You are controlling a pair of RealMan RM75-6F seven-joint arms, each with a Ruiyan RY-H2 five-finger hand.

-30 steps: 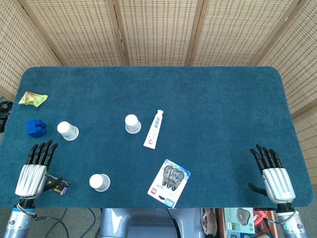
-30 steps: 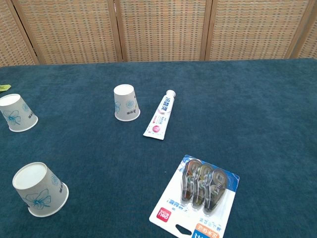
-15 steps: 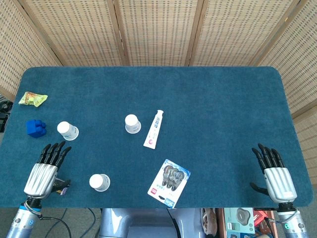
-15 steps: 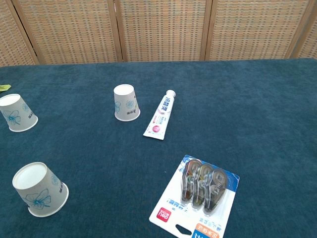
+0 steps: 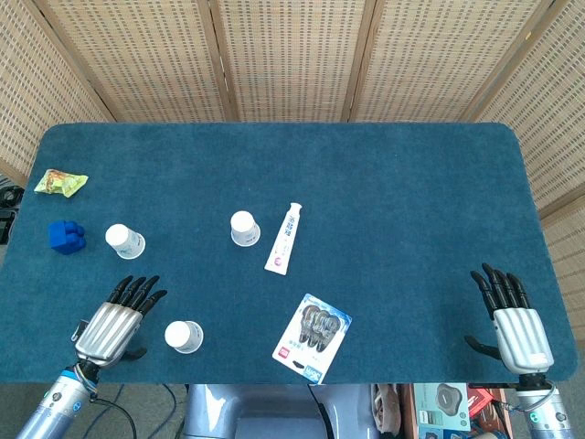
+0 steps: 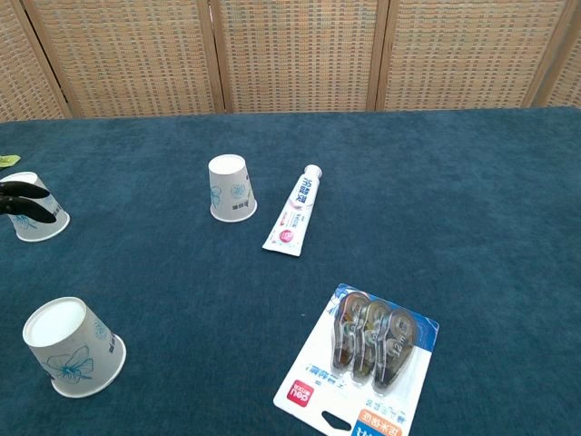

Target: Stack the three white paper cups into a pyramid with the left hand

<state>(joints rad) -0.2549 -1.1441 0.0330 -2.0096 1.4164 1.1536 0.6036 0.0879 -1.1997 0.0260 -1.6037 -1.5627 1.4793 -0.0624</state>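
On the blue worktop (image 5: pixel 384 201) three paper cups stand upside down and well apart: the near cup (image 5: pixel 183 336), the left cup (image 5: pixel 124 240) and the middle cup (image 5: pixel 244 228) beside a toothpaste tube (image 5: pixel 284 238). The left hand (image 5: pixel 114 323) is just left of the near cup, fingers (image 5: pixel 137 290) spread, holding nothing. The right hand (image 5: pixel 510 317) rests at the near edge, fingers spread and empty.

A counter (image 5: pixel 384 183) with rounded corners, covered in dark teal carpet-like fabric, fills most of the head view. Behind its far edge stands a folding screen (image 5: pixel 292 55) of woven rattan panels in light wooden frames, angled past both far corners. Light is even and soft. Grey floor (image 5: pixel 146 402) and cables show below the near edge.
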